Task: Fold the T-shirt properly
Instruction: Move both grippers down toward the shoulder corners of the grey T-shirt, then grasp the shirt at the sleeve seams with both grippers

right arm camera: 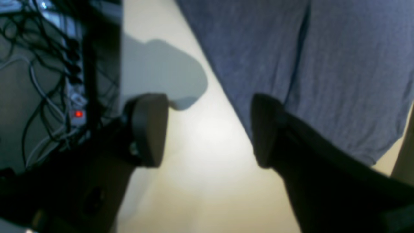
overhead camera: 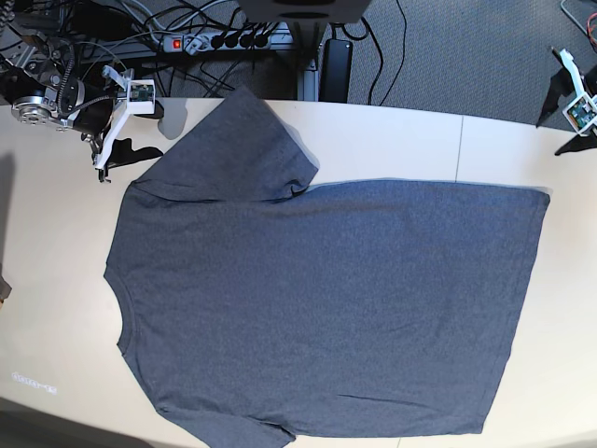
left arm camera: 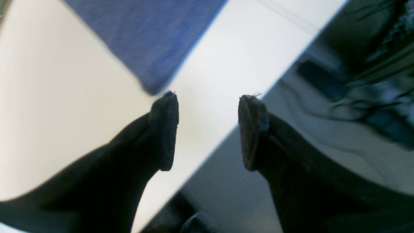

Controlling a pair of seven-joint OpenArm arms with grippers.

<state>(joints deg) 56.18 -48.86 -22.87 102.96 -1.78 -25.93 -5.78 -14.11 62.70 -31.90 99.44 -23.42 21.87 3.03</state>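
The T-shirt [overhead camera: 326, 299] lies spread flat on the desk [overhead camera: 392, 140]; the left tool [left arm camera: 207, 129] stands with jaws apart, empty, a shirt corner just ahead of it; the right tool [right arm camera: 210, 129] gapes wide, holding nothing, one finger [right arm camera: 268, 129] over the sleeve.
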